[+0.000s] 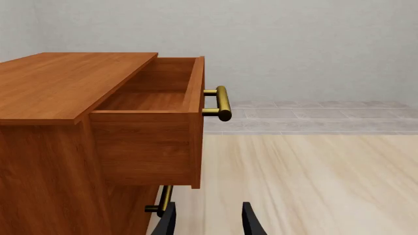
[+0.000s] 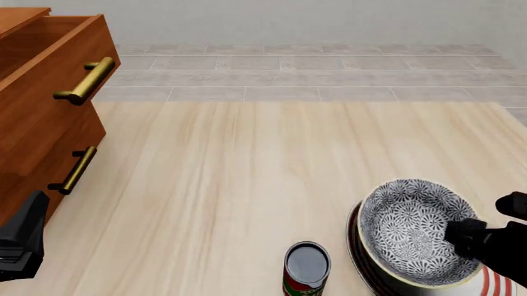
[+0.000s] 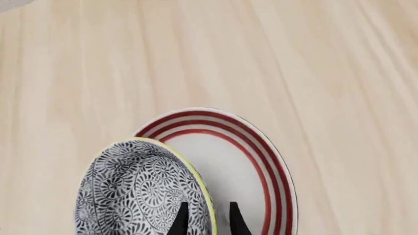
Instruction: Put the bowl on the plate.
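The grey-and-white floral bowl [image 2: 408, 228] sits over the plate [image 2: 497, 282] at the near right. Part of the plate's red-ringed edge and white middle shows beside it. I cannot tell whether the bowl touches the plate. My right gripper [image 2: 463, 235] is shut on the bowl's right rim. In the right wrist view the bowl [image 3: 134, 193] overlaps one side of the white plate [image 3: 232, 161], and the right gripper [image 3: 207, 223] has one finger inside the yellowish rim and one outside. My left gripper [image 2: 23, 239] is open and holds nothing. It hangs at the near left by the cabinet, far from the bowl.
A red-and-green can [image 2: 307, 269] with a dark top stands just left of the plate. A wooden cabinet [image 2: 37, 117] fills the far left with its top drawer [image 1: 153, 105] pulled open and brass handles [image 1: 222, 103] sticking out.
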